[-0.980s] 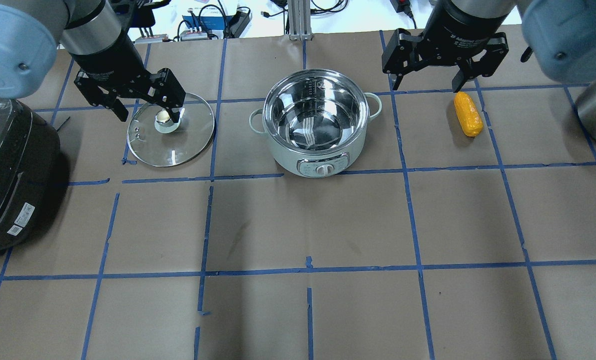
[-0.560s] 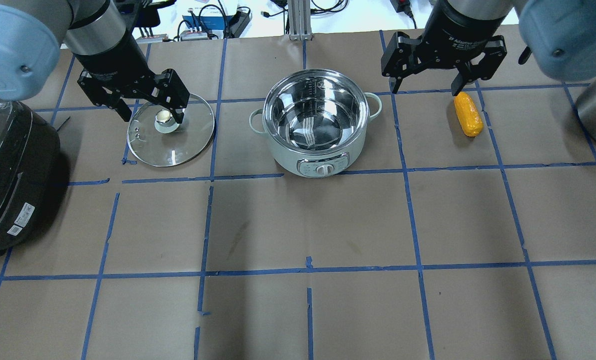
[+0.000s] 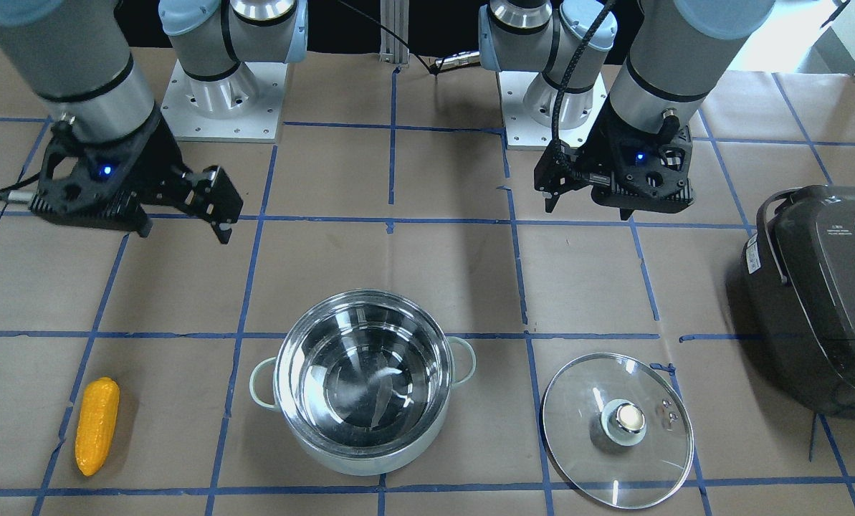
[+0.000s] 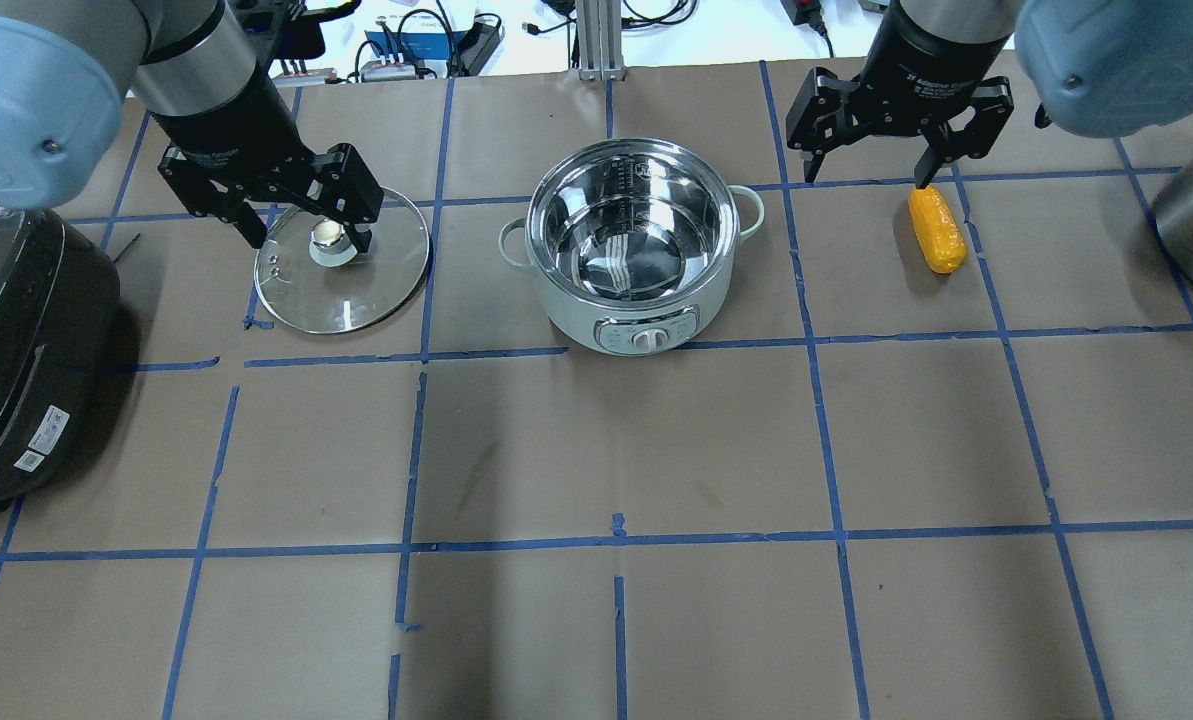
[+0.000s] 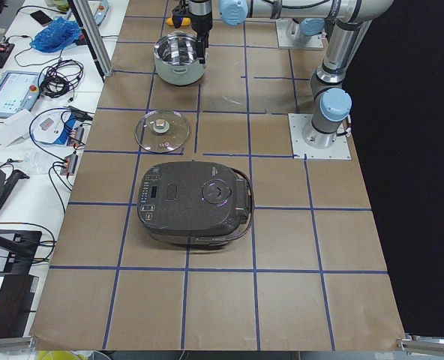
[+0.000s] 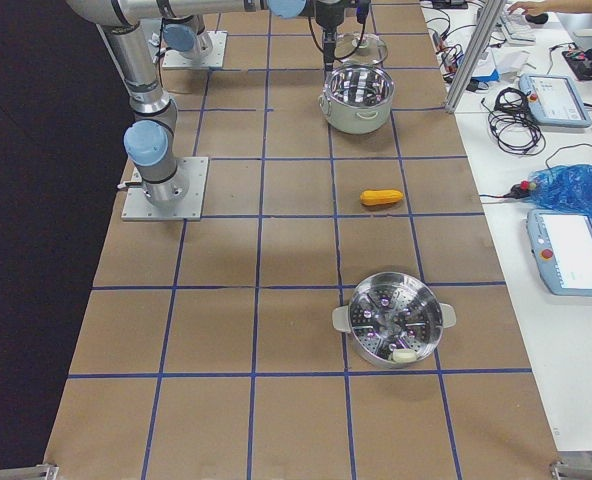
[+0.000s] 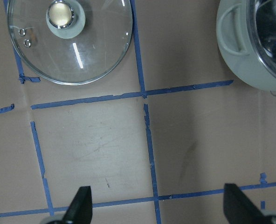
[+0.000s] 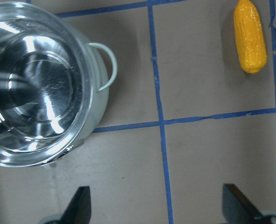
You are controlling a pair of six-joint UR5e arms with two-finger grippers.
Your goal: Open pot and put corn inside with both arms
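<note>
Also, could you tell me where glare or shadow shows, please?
Front-facing view: reflections streak the inside of the steel, mint-green pot and the round glass lid. Overhead view: the dark grey rice cooker casts a shadow. Right wrist view: glare whitens the pot's rim.

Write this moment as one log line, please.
mint-green steel pot: open, empty | round glass lid: on table | yellow toy corn cob: on table | left gripper: open, empty | right gripper: open, empty
</note>
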